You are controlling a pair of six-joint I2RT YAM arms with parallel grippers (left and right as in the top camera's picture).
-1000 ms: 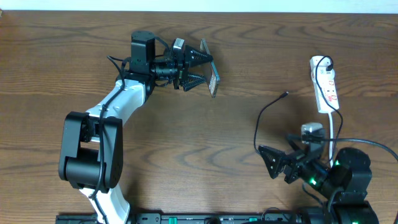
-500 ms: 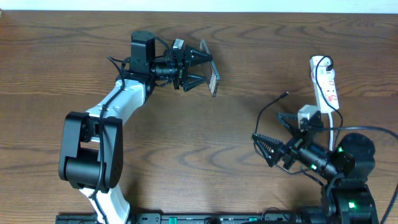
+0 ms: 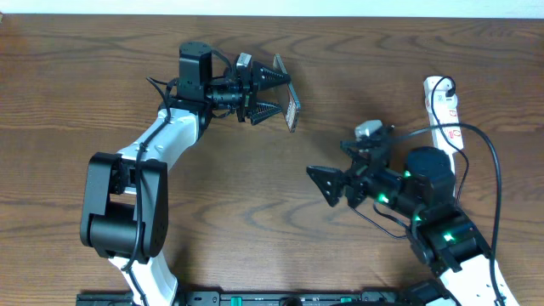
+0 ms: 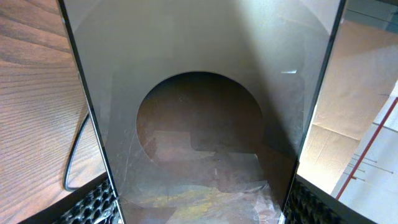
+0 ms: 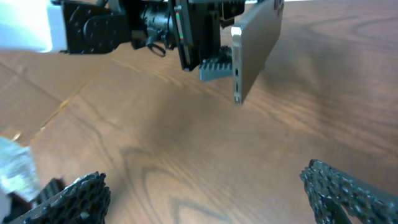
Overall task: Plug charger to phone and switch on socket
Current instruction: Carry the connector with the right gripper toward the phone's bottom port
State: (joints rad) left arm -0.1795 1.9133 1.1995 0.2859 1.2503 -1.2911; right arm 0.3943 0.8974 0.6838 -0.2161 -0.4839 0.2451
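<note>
Robot lab: left arm [image 3: 166,136], right arm [image 3: 425,174], wood table [image 3: 255,234].

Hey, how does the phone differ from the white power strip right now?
The phone is bronze-grey; the power strip is white. The phone is held on edge off the table in the left gripper; the power strip lies flat on the table. The power strip has a black plug in it; the phone has none. Both are slim rectangles.

Dark brown wood-grain table [image 3: 102,76]. A white power strip [image 3: 444,115] lies flat near its right side, a black plug [image 3: 446,85] in its far end.
</note>
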